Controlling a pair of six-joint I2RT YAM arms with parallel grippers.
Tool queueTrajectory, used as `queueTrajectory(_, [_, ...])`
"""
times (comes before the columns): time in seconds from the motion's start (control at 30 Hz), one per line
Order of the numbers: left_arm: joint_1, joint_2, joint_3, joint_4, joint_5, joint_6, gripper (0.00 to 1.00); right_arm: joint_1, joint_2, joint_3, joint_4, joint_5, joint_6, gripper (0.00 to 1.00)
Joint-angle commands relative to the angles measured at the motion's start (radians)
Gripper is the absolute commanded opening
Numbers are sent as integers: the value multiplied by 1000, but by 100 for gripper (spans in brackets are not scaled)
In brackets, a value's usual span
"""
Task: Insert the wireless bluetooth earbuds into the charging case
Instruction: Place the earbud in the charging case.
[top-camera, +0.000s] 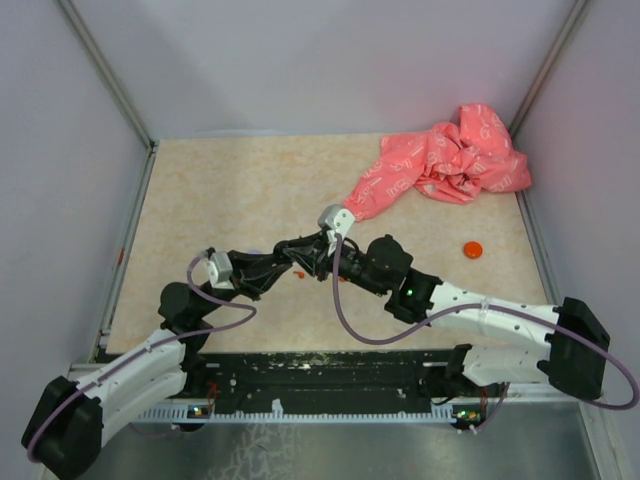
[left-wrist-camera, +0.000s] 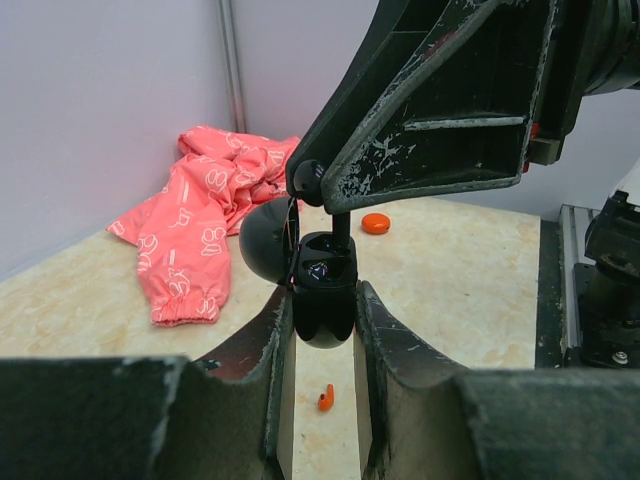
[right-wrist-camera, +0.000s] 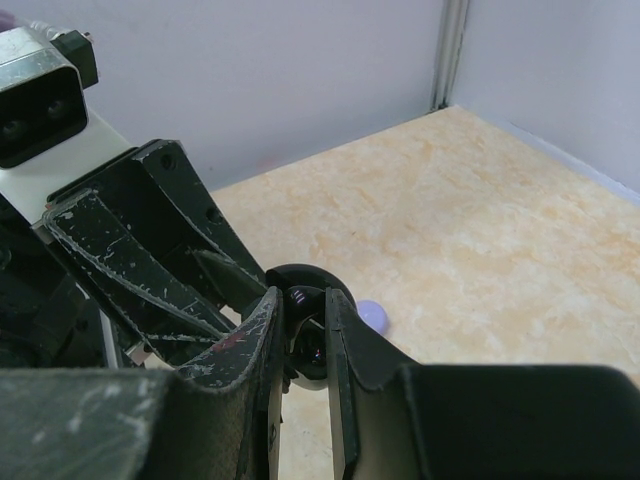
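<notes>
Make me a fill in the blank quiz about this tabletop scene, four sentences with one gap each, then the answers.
1. The charging case clamped in the left gripper is ____ in colour.
2. The crumpled garment in the far corner is ____.
3. The round disc lying near the garment is ____.
4. The case's lid stands ____.

Missing words: black; pink; orange; open.

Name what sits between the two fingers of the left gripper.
A glossy black plastic charging case, clamped by the left gripper's fingers well above the table. The left wrist view shows it best.
</notes>
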Motion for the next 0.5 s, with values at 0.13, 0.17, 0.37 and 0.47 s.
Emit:
queueTrajectory(0.13, [1, -2, 14, 68, 19, -32, 0, 15, 17, -6, 35, 1, -2, 17])
queueTrajectory(0.17, [1, -3, 13, 69, 20, -32, 0, 15, 19, -5, 34, -1, -3, 17])
queueTrajectory(0.37, [1, -19, 10, 69, 10, -30, 0, 16, 16, -17, 22, 20, -18, 17])
queueTrajectory(0.47, [1, -25, 7, 64, -4, -26, 0, 16, 2, -23, 15, 26, -19, 16])
